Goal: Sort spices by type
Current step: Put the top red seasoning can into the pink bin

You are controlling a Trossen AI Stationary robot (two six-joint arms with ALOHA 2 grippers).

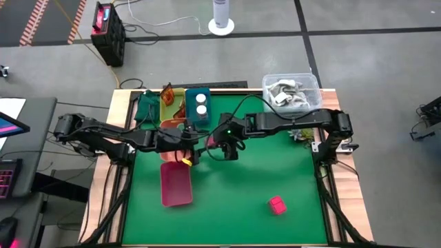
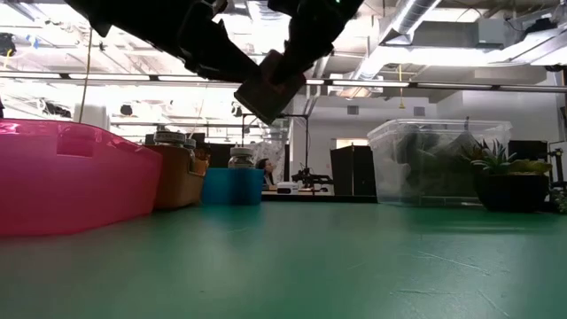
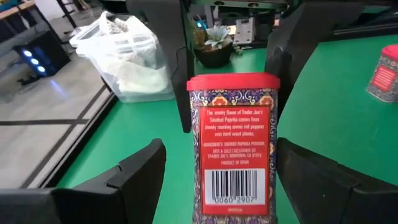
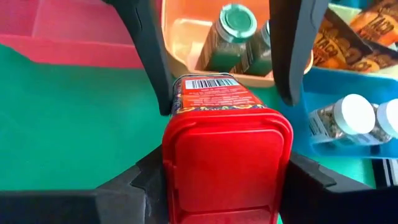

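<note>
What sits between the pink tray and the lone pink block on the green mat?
Nothing: the high view shows only bare green mat between the pink tray and the pink block.

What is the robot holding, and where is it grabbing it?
The right pincer grips a red tin at its lid end; the left pincer is open around its barcode end.

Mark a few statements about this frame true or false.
1. The red-lidded tin is off the table, between the left gripper and the right gripper. True.
2. The blue tray holds green-lidded jars. False: it holds white-lidded jars.
3. A pink block lies loose on the table. True.
4. The sachets lie in the pink tray. False: they lie in a yellowish tray beside the blue tray.
</note>
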